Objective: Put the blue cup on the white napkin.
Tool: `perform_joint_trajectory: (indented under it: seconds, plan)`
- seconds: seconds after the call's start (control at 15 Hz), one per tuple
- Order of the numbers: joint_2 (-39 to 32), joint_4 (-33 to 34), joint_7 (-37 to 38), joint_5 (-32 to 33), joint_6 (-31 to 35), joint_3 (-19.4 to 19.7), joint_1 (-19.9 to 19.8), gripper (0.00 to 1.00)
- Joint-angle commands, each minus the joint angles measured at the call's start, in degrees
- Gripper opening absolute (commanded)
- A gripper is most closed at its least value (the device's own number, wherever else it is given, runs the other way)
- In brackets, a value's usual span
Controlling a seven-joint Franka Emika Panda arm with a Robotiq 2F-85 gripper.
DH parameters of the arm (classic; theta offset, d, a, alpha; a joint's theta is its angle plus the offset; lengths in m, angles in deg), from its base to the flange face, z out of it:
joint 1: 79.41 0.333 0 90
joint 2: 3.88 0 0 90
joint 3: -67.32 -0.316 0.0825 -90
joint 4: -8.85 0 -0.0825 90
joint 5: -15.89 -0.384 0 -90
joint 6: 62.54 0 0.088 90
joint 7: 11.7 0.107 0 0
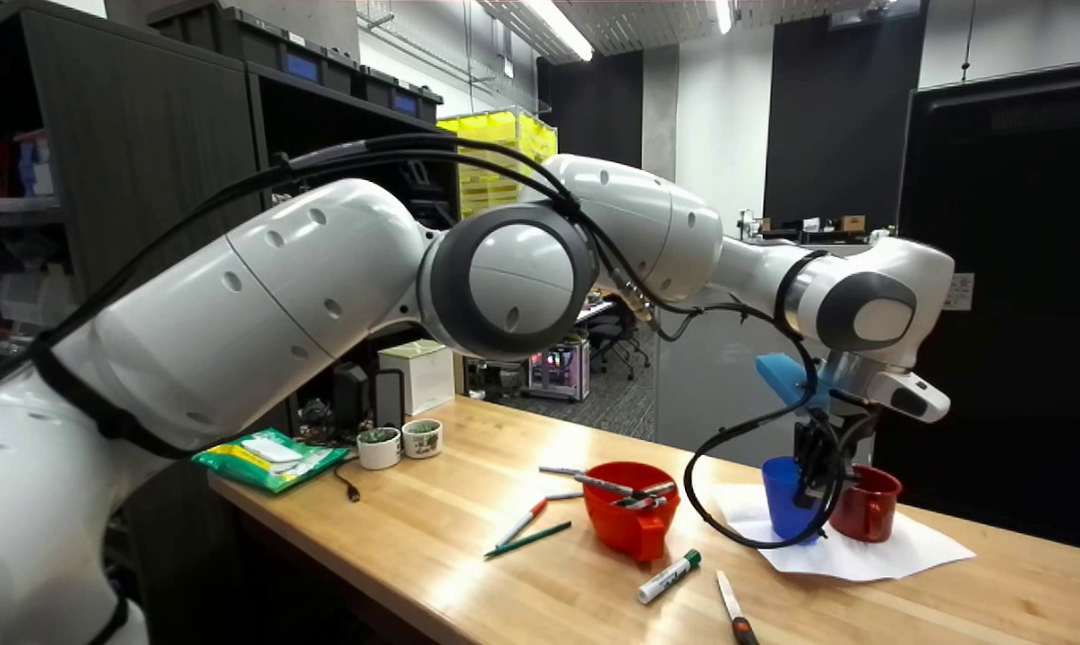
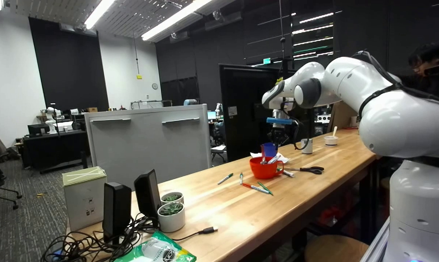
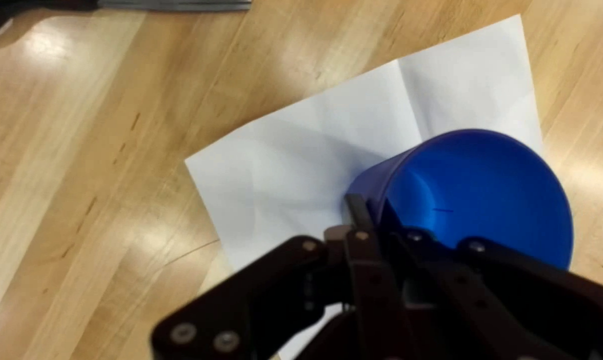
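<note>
The hand (image 3: 374, 207) is narrow: its fingers (image 3: 357, 212) nip the wall of the blue cup (image 1: 784, 497), one inside, one out. So the cup lies off to one side of the hand, not centred under it (right of the pinch in the wrist view), long axis approx. upright, mouth up. It's over the white napkin (image 1: 907, 551), nr the worktop (image 1: 495, 457) edge by the dark panel (image 1: 1024, 376); from here I can't tell if its base touches. I'd say next: seat it flat, spread the fingers, go straight up b/c one's inside. Cup looks like smooth plastic, round, tapered; napkin's thin, matte, creased; worktop's striped glossy wood. The dark red mug (image 1: 871, 506), shiny w/ a handle, sits just beside; a sideways swing could knock it.
</note>
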Motion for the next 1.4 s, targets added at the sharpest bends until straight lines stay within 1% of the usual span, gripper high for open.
perform_joint_trajectory:
  seconds: [0.0, 0.33, 0.6, 0.67, 0.73, 0.87, 1.33]
  plan:
    - [-0.9, 0.1, 0.6, -1.3, 0.0, -0.6, -0.9, 0.01]
    - [-1.8, -0.1, 0.9, -1.8, 0.3, -1.0, -0.3, 0.01]
    - [-1.2, -0.2, 0.4, -1.5, -0.7, -1.2, -0.7, 0.01]
    - [-1.0, -0.3, 0.4, -1.3, -0.9, -1.1, -0.7, 0.30]
    - [-0.8, -0.5, 0.4, -1.2, -1.0, -1.1, -0.6, 0.31]
    - [-0.3, -1.0, 0.3, -1.2, -1.0, -1.0, -0.6, 0.41]
    - [3.1, -2.5, -0.8, 0.0, -1.1, 0.1, -0.2, 0.89]
